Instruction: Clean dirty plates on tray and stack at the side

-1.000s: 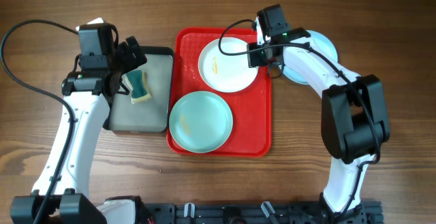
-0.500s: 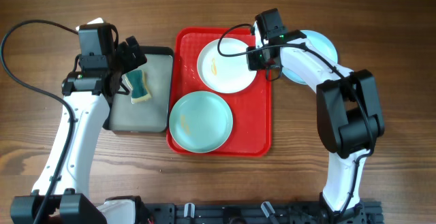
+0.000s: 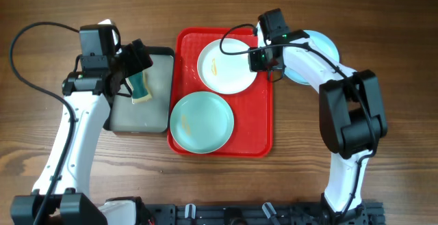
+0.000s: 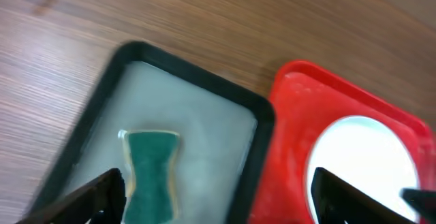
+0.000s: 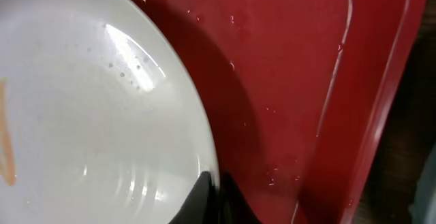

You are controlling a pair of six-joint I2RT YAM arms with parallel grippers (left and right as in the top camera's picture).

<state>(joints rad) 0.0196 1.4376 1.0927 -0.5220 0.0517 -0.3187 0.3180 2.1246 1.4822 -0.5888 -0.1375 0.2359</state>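
Observation:
The red tray (image 3: 264, 119) carries the white plate (image 3: 224, 66), marked with a yellow smear, and a mint plate (image 3: 202, 121) in front of it. My right gripper (image 3: 260, 59) is shut on the white plate's right rim. In the right wrist view the fingertips (image 5: 204, 186) pinch the plate (image 5: 88, 115) edge above the wet tray floor (image 5: 293, 81). A second mint plate (image 3: 323, 47) lies on the table to the right, partly hidden by the right arm. My left gripper (image 3: 137, 71) hangs open over a green sponge (image 3: 139, 88).
The sponge (image 4: 151, 173) lies in a smaller grey tray with a black rim (image 3: 140, 114), directly left of the red tray (image 4: 293, 115). The left gripper (image 4: 218, 197) spans the sponge and the grey tray's right rim (image 4: 262, 125). Bare wooden table surrounds both trays.
My right gripper closed on the white plate's rim and nudged the plate slightly left. The left gripper shifted a little to the right over the sponge.

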